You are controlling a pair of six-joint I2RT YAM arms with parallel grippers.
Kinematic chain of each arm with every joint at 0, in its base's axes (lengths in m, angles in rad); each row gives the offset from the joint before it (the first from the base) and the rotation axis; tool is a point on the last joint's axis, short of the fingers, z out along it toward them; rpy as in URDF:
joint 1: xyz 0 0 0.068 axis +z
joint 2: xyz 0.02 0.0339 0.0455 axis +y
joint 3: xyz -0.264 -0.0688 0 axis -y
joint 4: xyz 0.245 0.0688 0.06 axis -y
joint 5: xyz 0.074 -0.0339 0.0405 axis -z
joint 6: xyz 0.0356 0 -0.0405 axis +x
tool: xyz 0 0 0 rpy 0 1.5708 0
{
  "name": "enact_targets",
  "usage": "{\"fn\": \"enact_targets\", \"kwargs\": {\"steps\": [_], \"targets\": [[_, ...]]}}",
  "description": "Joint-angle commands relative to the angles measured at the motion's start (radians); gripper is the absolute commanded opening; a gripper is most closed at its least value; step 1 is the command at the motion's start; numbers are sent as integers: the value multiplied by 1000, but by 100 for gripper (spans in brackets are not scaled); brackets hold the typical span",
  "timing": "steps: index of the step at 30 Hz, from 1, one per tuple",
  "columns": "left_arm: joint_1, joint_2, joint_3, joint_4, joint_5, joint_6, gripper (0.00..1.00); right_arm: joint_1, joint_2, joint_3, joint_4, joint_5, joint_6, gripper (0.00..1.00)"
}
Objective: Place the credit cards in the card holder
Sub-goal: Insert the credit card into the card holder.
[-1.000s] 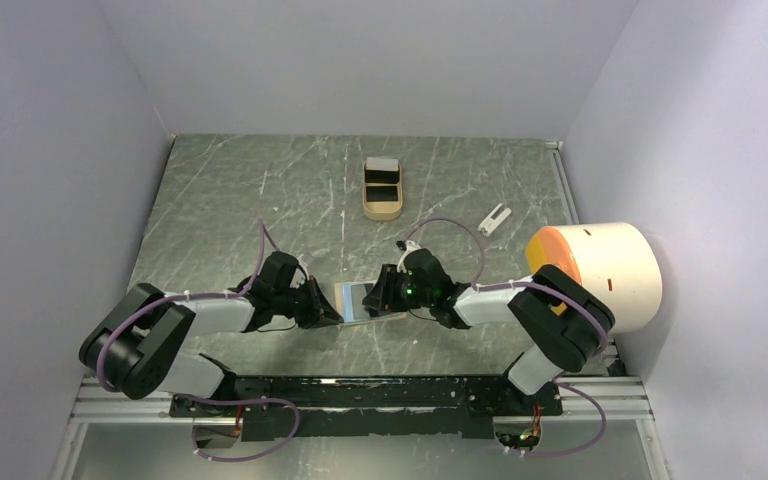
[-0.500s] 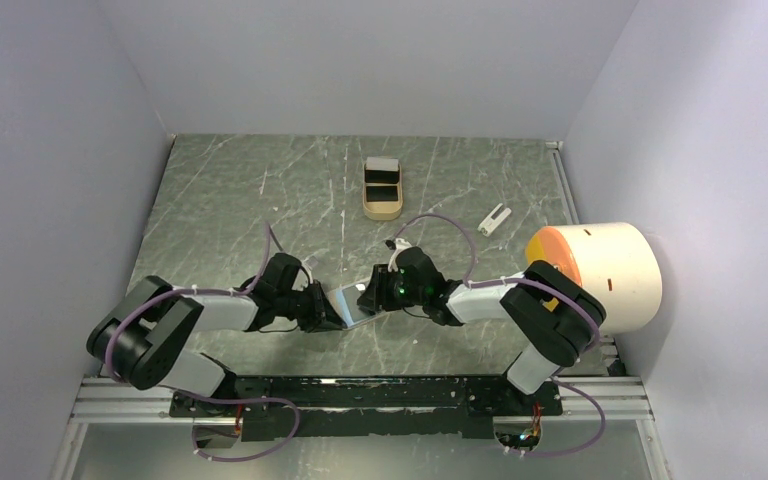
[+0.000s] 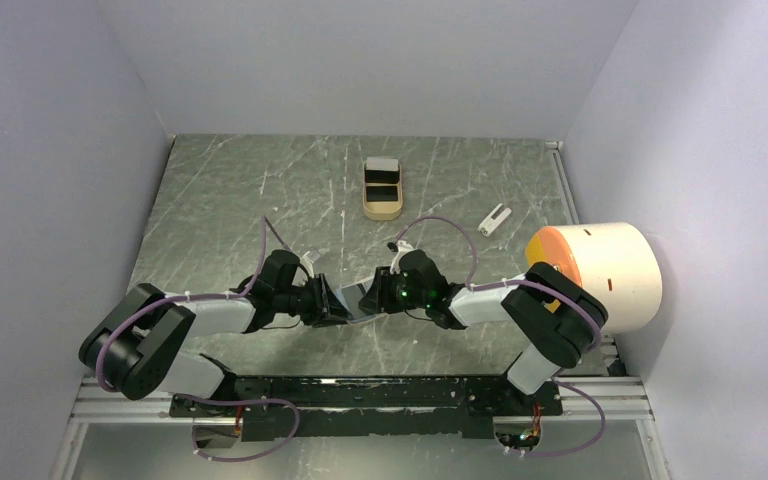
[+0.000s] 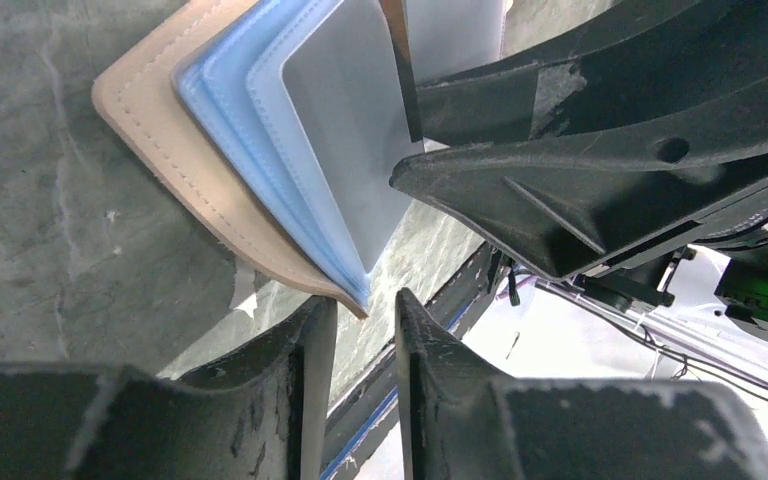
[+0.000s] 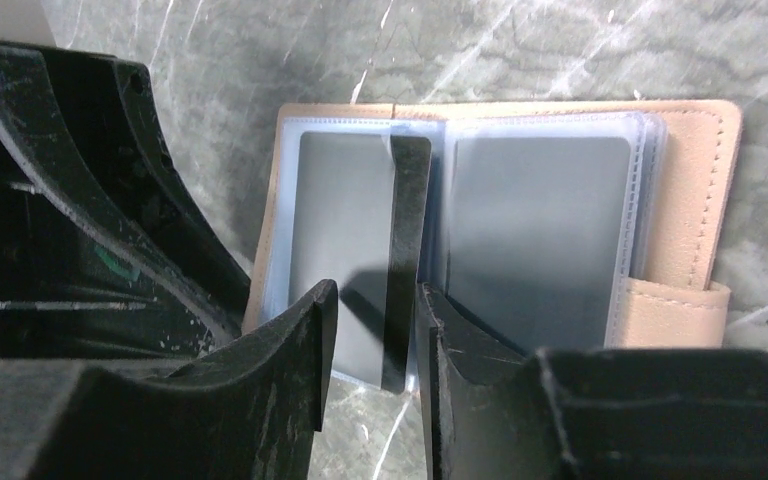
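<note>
We hold the right gripper (image 5: 375,300) part open at a black card (image 5: 406,262) edge-on over the open card holder (image 5: 685,200); left gripper (image 4: 362,330) fingers nearly together on the holder's edge.

Both arms have white links, black joints and looping purple cables; a green light glows on the right wrist.

Card holder (image 3: 352,298) lies between both pincers, tray (image 3: 383,188) behind.

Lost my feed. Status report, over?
Right gripper part open at black card, edge-on over open card holder. Left gripper beside holder's corner, jaws nearly closed on it. Nothing blocking.
</note>
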Motion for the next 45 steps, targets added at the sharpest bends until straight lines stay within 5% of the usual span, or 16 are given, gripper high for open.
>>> {"fn": "enact_targets", "kwargs": {"steps": [1, 5, 9, 23, 30, 38, 45], "targets": [[-6, -20, 33, 59, -53, 28, 29, 17, -30, -39, 2, -52, 20, 37], [-5, -2, 51, 50, -50, 46, 10, -1, -61, -38, -22, -49, 21, 42], [-4, 8, 40, 56, -42, 52, 9, -34, -114, -15, -82, -16, -3, 50], [-6, 41, 32, 82, -18, 47, 9, -52, -23, 57, -61, -49, -6, 49], [-6, 46, 13, 207, 26, -5, 32, -53, -35, -1, 13, -72, 37, 39], [-5, 71, 26, 245, 23, -6, 37, -54, -29, -56, 82, -93, 81, 33], [-5, 62, 56, 167, 14, 29, 10, -53, -64, -43, 26, -86, 54, 38]]}}
